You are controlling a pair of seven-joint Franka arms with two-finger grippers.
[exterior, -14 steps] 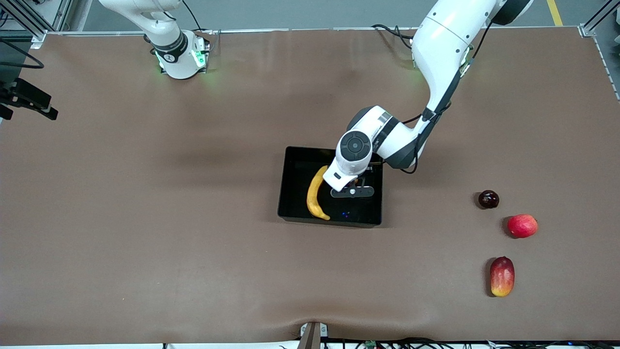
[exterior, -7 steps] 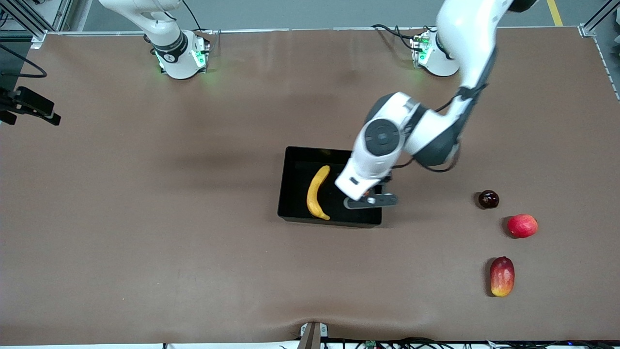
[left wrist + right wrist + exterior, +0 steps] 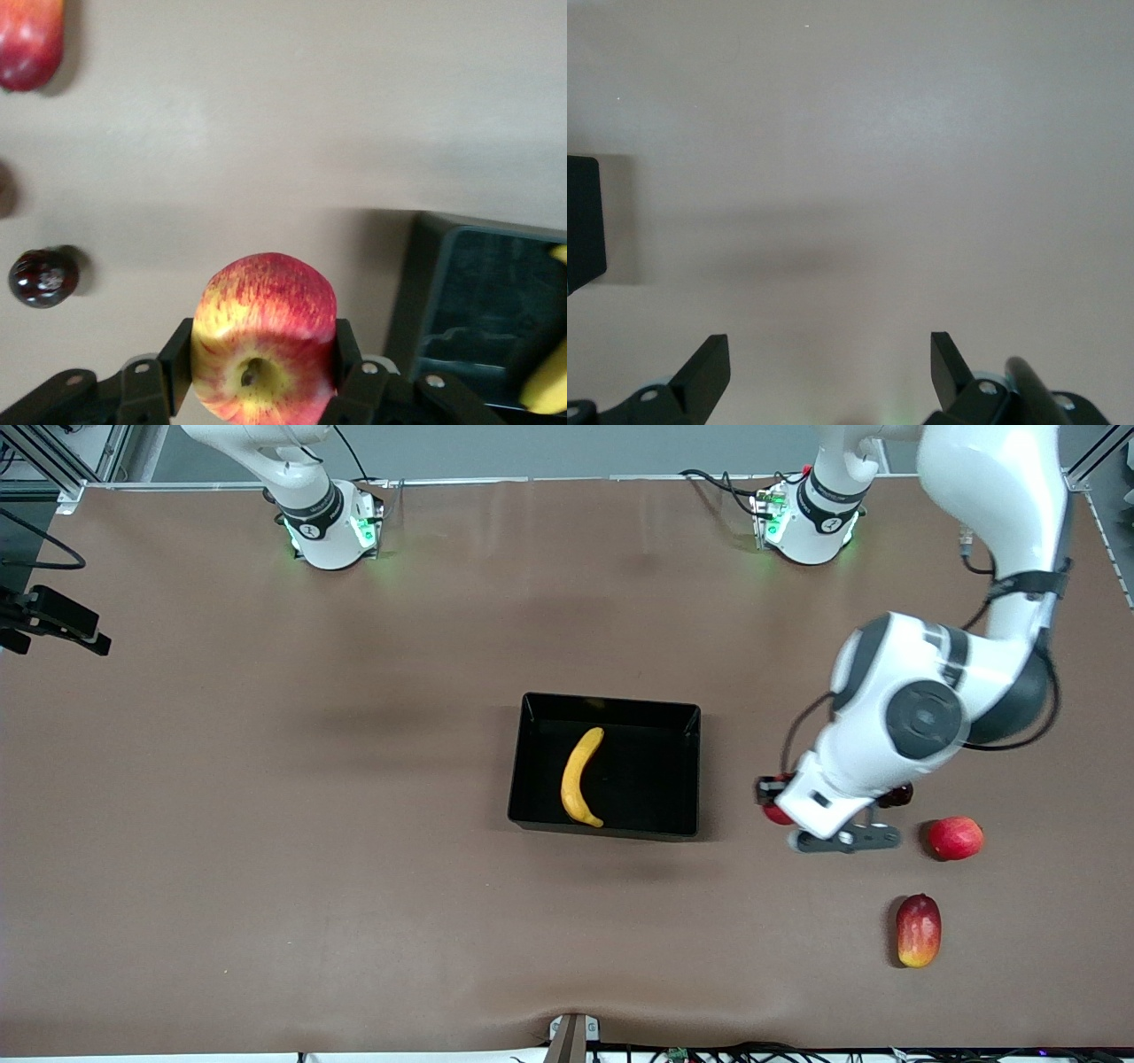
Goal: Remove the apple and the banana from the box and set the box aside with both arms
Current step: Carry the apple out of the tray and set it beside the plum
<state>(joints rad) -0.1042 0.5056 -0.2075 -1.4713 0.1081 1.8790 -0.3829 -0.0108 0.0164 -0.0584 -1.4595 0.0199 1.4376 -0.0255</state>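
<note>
The black tray (image 3: 682, 771) lies mid-table with the yellow banana (image 3: 578, 778) in it; both also show in the left wrist view, the tray (image 3: 469, 292) and the banana (image 3: 542, 391). My left gripper (image 3: 780, 804) is shut on the small red apple with yellow streaks (image 3: 772, 812), up over bare table between the tray and the loose fruits. In the left wrist view the apple (image 3: 264, 323) sits squeezed between both fingers of that gripper (image 3: 263, 359). My right gripper (image 3: 830, 367) is open and empty above bare table.
Toward the left arm's end lie a dark plum (image 3: 901, 794), partly hidden by the left hand, a larger plain-red round fruit (image 3: 955, 838) and a red-yellow mango (image 3: 918, 930). The left wrist view shows the plum (image 3: 42, 277) and the mango (image 3: 29, 40).
My left arm has risen from the tray and swung toward the left arm's end of the table, carrying the apple. The banana and the tray have not moved.
</note>
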